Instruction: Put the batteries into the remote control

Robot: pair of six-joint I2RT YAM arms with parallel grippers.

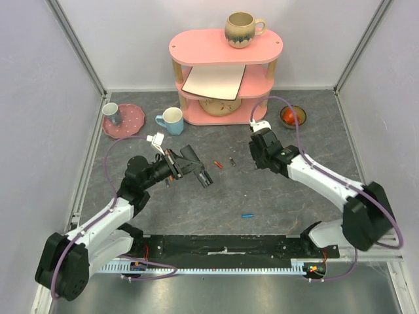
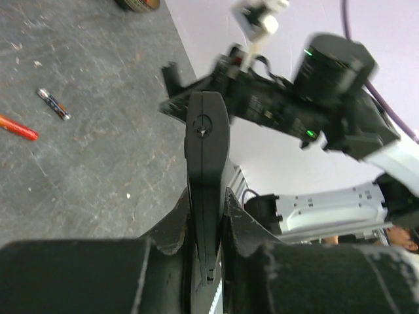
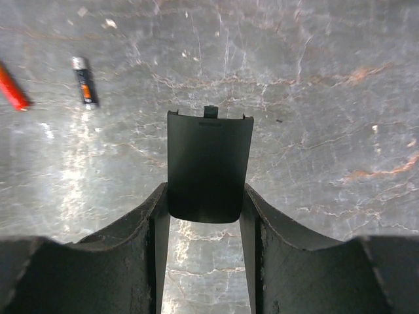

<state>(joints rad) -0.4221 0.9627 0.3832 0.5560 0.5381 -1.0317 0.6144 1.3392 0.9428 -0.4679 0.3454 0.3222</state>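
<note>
1. Start at the bottom of the top view. The blue battery (image 1: 247, 214) lies alone on the desk (image 1: 281, 196), closest to the arm bases and well apart from both pincers. Its long axis runs left to right across the frame.

2. Check the left pincer (image 1: 178, 167), left of centre. It is clamped on the remote control (image 1: 198, 169), gripping the slim body by its flat faces. In the left wrist view the remote stands edge-on between the fingers (image 2: 171, 229) and points away towards the right arm. It appears raised off the desk.

3. Check the right pincer (image 1: 257, 152), right of centre. It is closed partway on the black cover (image 3: 209, 163), holding this small flat piece by its two side edges above the desk.

4. Locate the red battery (image 1: 218, 164) and the dark battery (image 1: 231, 161) on the desk between the two pincers, near each other but not touching.
   - The red battery lies to the right of the remote control in the top view.
   - The dark battery lies nearer the right pincer.
   - In the right wrist view both sit at the upper left of the frame, left of the black cover.
   - The dark battery's long axis runs nearly in line with the fingers. The red battery is tilted.

5. Note that neither pincer is free. The right pincer is probably the better placed for the dark battery. You would first have to set the black cover down, then shift towards the upper left of the right wrist view. The jaws would then close across the battery's width with little wrist rotation.
</note>
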